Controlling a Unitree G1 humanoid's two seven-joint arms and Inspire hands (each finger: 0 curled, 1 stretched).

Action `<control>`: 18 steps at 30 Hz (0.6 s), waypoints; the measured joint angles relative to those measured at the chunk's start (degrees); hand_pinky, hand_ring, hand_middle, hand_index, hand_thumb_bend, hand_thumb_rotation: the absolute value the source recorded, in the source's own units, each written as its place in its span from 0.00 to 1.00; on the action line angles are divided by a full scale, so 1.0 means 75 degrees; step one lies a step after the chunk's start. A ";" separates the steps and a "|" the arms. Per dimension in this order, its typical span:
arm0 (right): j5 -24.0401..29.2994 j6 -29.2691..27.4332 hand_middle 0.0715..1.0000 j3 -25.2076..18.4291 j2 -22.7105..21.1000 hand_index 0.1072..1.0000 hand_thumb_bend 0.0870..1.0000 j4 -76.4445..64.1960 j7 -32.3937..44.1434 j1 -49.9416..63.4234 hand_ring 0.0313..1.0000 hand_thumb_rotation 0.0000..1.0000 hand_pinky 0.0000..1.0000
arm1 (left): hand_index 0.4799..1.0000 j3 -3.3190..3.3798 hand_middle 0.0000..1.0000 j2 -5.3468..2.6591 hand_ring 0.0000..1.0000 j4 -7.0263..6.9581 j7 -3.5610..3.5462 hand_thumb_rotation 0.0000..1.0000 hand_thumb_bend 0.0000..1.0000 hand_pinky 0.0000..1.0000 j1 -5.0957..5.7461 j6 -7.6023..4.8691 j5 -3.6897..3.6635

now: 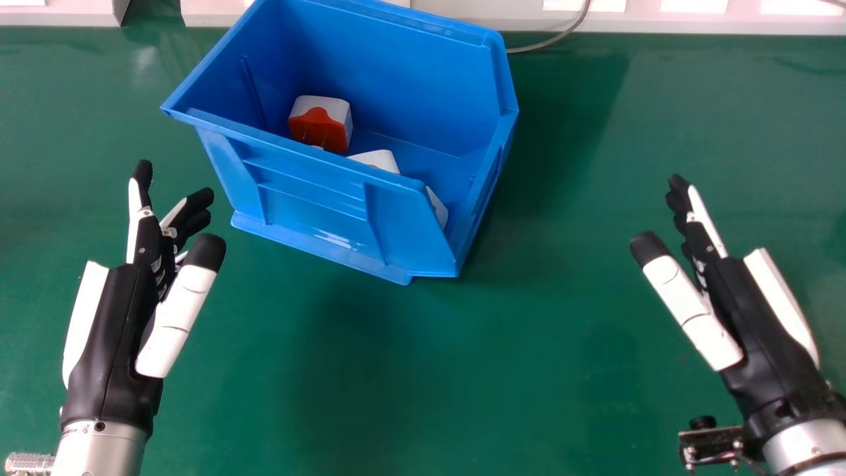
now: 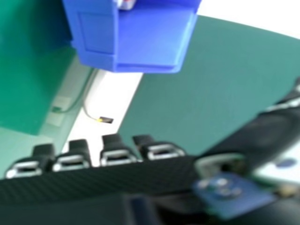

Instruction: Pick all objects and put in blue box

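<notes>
Head view: find the blue box (image 1: pixel 317 198) ahead and to the right of the left hand (image 1: pixel 115 311), nearer to it than to the right hand (image 1: pixel 753 317), with its long axis aslant; see both hands empty, with fingers nearly straight; look inside the box for a white plug (image 1: pixel 320 125) with an orange-red face, plus two white pieces (image 1: pixel 378 160) part-hidden by the near wall; probably need only draw back
</notes>
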 measured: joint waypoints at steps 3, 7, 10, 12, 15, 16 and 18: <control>0.0139 -0.0053 1.00 0.0022 0.0113 1.00 0.45 0.0003 -0.0054 0.0090 1.00 1.00 0.97 | 0.83 0.0124 0.91 0.0011 0.91 0.0302 -0.0059 0.84 0.69 0.80 0.0003 -0.0361 -0.0157; 0.0128 -0.0063 1.00 0.0106 0.0244 1.00 0.43 -0.0021 -0.0232 0.0358 1.00 1.00 0.94 | 0.82 0.0292 0.91 0.0011 0.91 0.0556 -0.0063 0.83 0.66 0.80 0.0111 -0.0749 -0.0295; -0.0047 -0.0115 1.00 0.0231 0.0361 1.00 0.41 -0.0100 -0.0419 0.0623 1.00 1.00 0.93 | 0.81 0.0412 0.91 0.0004 0.90 0.0642 -0.0005 0.83 0.67 0.79 0.0300 -0.1012 -0.0288; -0.0093 -0.0246 1.00 0.0289 0.0388 1.00 0.41 -0.0115 -0.0540 0.0708 1.00 1.00 0.92 | 0.80 0.0502 0.90 0.0000 0.90 0.0711 0.0072 0.83 0.69 0.78 0.0390 -0.1179 -0.0269; -0.0116 -0.0448 1.00 0.0375 0.0458 1.00 0.42 -0.0117 -0.0674 0.0804 1.00 1.00 0.93 | 0.79 0.0573 0.90 0.0001 0.89 0.0872 0.0165 0.84 0.71 0.77 0.0434 -0.1388 -0.0211; -0.0168 -0.0526 1.00 0.0429 0.0480 1.00 0.42 -0.0110 -0.0746 0.0841 1.00 1.00 0.93 | 0.78 0.0605 0.89 0.0002 0.88 0.0965 0.0191 0.84 0.71 0.76 0.0441 -0.1496 -0.0158; -0.0295 -0.0638 1.00 0.0525 0.0507 1.00 0.42 -0.0074 -0.0819 0.0869 1.00 1.00 0.93 | 0.77 0.0673 0.89 0.0013 0.88 0.1125 0.0265 0.84 0.72 0.75 0.0436 -0.1662 -0.0069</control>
